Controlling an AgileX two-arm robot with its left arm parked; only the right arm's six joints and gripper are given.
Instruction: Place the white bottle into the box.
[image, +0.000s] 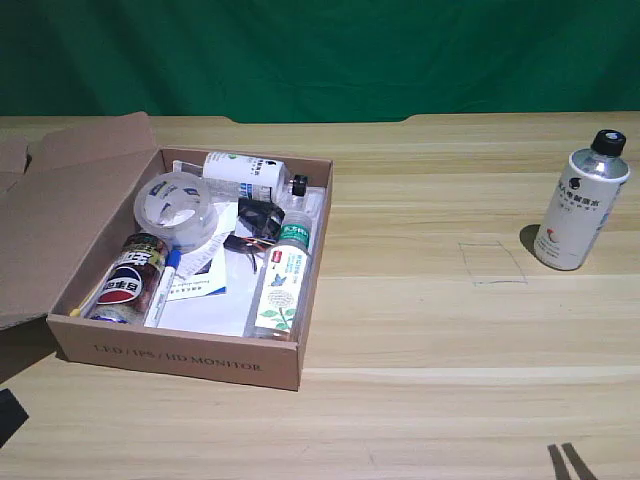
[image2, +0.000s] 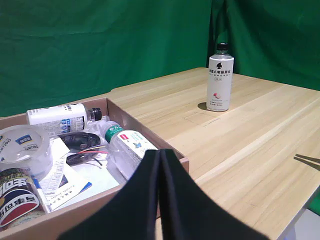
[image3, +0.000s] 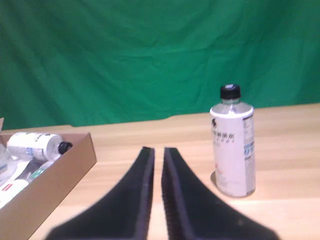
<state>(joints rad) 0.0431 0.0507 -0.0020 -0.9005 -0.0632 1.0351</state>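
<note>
The white bottle (image: 580, 205) with its small black cap stands upright on the wooden table at the exterior view's right, far from the box (image: 180, 355). The shallow brown cardboard box lies at that view's left with its flap open. The bottle (image2: 220, 80) also shows in the left wrist view, and in the right wrist view the bottle (image3: 232, 150) stands ahead and to one side of my right gripper (image3: 158, 150). That gripper (image: 568, 462) hovers low at the table's front edge, apart from the bottle, shut to a narrow slit with nothing in it.
Inside the box lie a clear tape roll (image: 178, 208), a Pepsi can (image: 128, 280), a clear green-capped bottle (image: 283, 285), a white bottle with a blue label (image: 245, 175), papers and cables. A pencilled square (image: 492, 263) marks the table. The parked left gripper (image2: 160, 200) sits by the box.
</note>
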